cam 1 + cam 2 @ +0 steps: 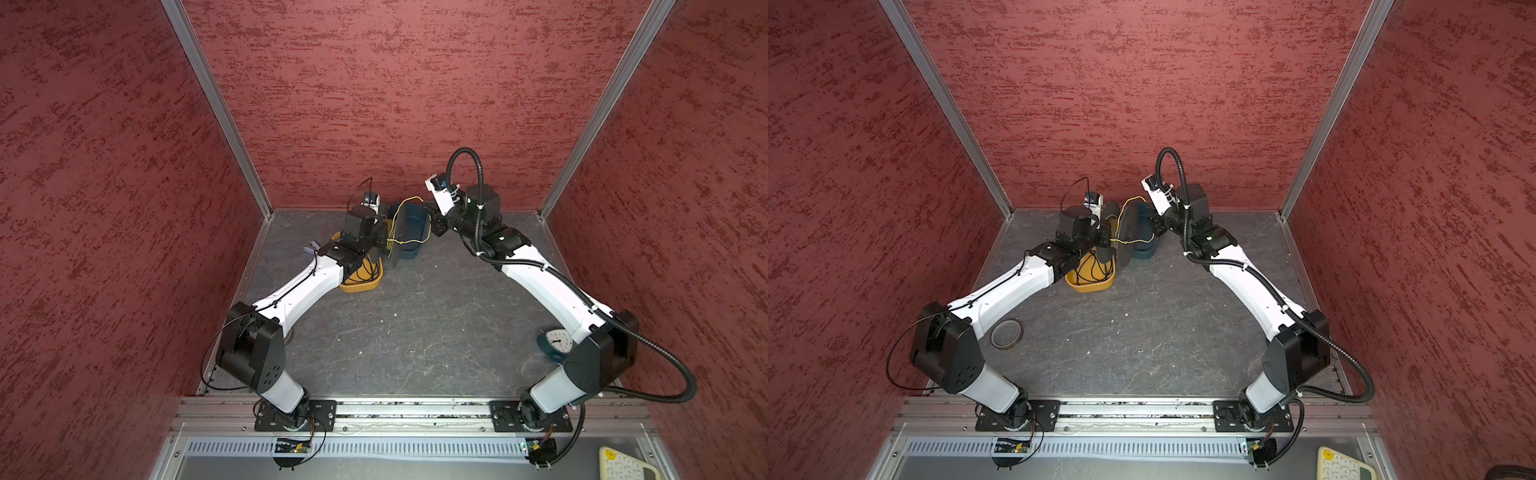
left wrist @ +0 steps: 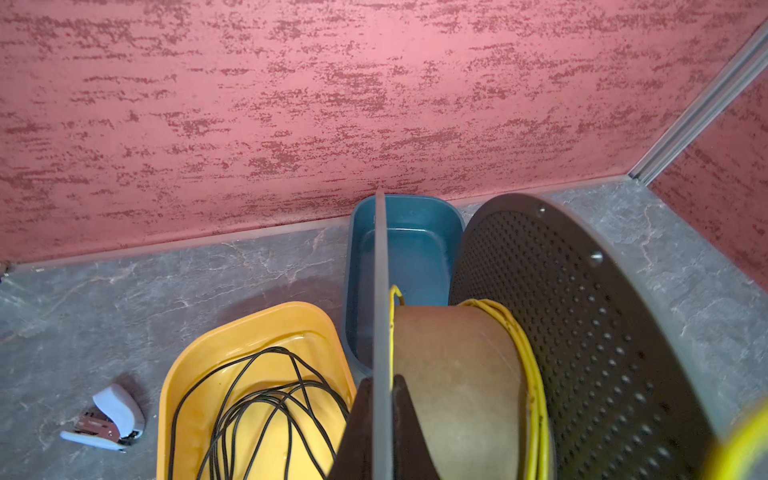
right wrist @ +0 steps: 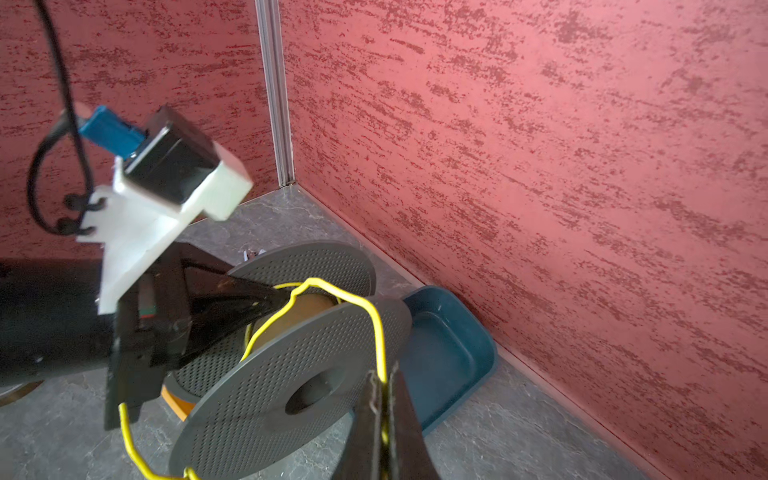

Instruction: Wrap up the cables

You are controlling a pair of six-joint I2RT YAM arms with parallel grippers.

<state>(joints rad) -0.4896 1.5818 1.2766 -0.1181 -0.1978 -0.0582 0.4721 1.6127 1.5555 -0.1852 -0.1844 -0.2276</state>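
Left wrist view: a grey perforated plastic spool (image 2: 582, 332) with a brown cardboard core (image 2: 453, 374) is seen edge-on; its thin near flange is pinched between the jaws of the left gripper (image 2: 383, 378).
Cable: a thin yellow-green wire (image 2: 532, 374) is laid in a few turns on the core against the far flange, and a free length is led out over the rim.
Right gripper (image 3: 384, 370): its jaws are pressed together on that free length, just beside the spool's outer face.
Place: the spool is held near the middle of the far edge of the table (image 1: 395, 340), between a yellow plastic tray (image 2: 270, 320) and a dark blue plastic tray (image 2: 415, 212); whether the table is touched cannot be told.
Handling: the wire is judged light and springy, since kinks are kept along it; slipping through the pads is likely if tension is lost.
Hold: it is best taken close to the spool, so that little slack is left.
Surface: a flat, hard, grey marbled table is provided.
Room: red textured walls (image 1: 374, 104) are set on three sides, so little space is left behind the spool.
Neighbours: a coiled black cable (image 2: 266, 399) is kept in the yellow tray; a white stapler (image 2: 108, 419) is seen beside it, toward the table's left edge.
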